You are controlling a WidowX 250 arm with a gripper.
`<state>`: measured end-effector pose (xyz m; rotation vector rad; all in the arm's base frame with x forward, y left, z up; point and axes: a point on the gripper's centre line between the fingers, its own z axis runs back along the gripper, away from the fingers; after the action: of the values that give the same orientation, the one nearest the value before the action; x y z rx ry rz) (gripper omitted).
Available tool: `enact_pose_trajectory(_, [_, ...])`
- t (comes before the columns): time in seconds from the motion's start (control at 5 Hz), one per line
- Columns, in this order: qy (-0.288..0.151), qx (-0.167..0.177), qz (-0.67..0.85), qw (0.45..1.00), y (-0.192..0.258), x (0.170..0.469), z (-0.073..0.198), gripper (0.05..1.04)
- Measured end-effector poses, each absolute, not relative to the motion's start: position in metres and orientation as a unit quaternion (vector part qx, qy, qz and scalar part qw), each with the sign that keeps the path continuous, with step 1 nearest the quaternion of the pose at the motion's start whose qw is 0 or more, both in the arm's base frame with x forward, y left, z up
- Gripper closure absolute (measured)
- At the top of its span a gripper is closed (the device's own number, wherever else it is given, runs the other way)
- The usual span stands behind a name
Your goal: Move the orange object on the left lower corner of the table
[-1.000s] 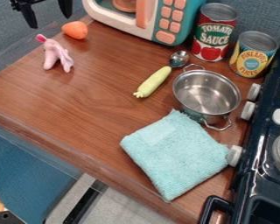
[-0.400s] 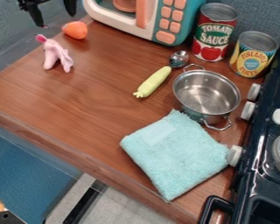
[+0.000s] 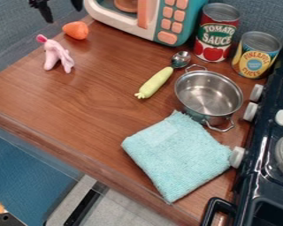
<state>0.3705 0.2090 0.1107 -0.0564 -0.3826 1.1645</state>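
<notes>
At the upper left of the camera view, the black gripper hangs by the top edge, open, its two fingers apart with nothing between them. Just below it, the orange object lies near the far left edge of the wooden table, beside the toy microwave. A gap separates gripper and object. The table's lower left part shows bare wood along its edge.
A pink toy lies just below the orange object. Further right are a microwave, a yellow-handled spoon, a metal pot, two cans, a folded cloth and a dark stove.
Along the top edge, the gripper has shifted right and slightly up, and now hangs closer to the orange object. The objects on the table have stayed in place.
</notes>
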Motion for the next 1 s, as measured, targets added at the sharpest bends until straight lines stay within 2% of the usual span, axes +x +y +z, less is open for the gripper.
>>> enact_pose_trajectory(0.6, [-0.159,-0.015,0.550,0.820,0.210,0.389,0.080,0.083])
enact_pose_trajectory(1.0, [-0.131,-0.035,0.550,0.824,0.207,0.400,0.061,0.118])
